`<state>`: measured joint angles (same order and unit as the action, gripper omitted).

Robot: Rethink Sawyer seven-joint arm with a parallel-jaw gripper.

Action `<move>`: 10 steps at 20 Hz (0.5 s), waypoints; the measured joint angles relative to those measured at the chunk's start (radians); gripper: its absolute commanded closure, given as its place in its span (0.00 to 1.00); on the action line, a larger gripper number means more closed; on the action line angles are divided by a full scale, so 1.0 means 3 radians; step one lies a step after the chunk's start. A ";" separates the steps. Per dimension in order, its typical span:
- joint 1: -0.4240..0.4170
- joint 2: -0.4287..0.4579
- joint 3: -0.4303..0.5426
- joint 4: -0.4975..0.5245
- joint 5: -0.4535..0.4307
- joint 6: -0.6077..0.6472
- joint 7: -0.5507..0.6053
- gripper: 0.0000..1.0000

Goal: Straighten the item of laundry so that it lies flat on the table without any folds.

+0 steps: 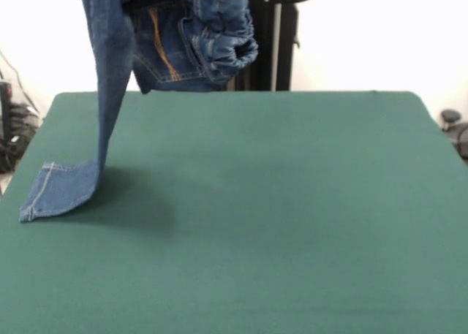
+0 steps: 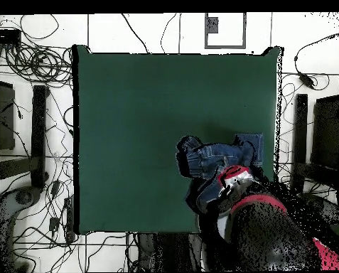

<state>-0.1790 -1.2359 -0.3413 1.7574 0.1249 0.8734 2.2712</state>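
Front view | jeans [image 1: 110, 93] hang upright | hem on table [image 1: 292, 239]

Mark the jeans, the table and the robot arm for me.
jeans [image 1: 110, 93], front view, on the hanging leg.
table [image 1: 292, 202], front view, on bare green top.
robot arm [image 2: 261, 220], overhead view, on its dark body near the table's edge.

The setting is a robotics lab. A large green-topped table [image 2: 129, 106] stands on a pale floor strewn with tangled black cables [image 2: 30, 57], with dark equipment stands [image 2: 38, 131] lined along both sides. A red and black robot arm [image 2: 271, 227] reaches over the table, against plain white walls [image 1: 365, 34].
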 measured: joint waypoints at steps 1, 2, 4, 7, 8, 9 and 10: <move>-0.0017 0.0005 0.0000 0.0033 0.0027 -0.0072 0.0000 1.00; -0.0034 0.0010 0.0000 0.0065 0.0053 -0.0143 0.0000 1.00; -0.0058 0.0019 0.0000 0.0102 0.0079 -0.0227 0.0000 1.00; -0.0114 0.0084 0.0000 0.0194 0.0129 -0.0455 0.0000 1.00; -0.0118 0.0096 0.0000 0.0210 0.0136 -0.0485 0.0000 1.00; -0.0121 0.0109 0.0000 0.0226 0.0143 -0.0516 0.0000 1.00; -0.0123 0.0119 0.0000 0.0238 0.0150 -0.0540 0.0000 1.00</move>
<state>-0.2158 -1.2001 -0.3412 1.8289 0.1701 0.7114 2.2712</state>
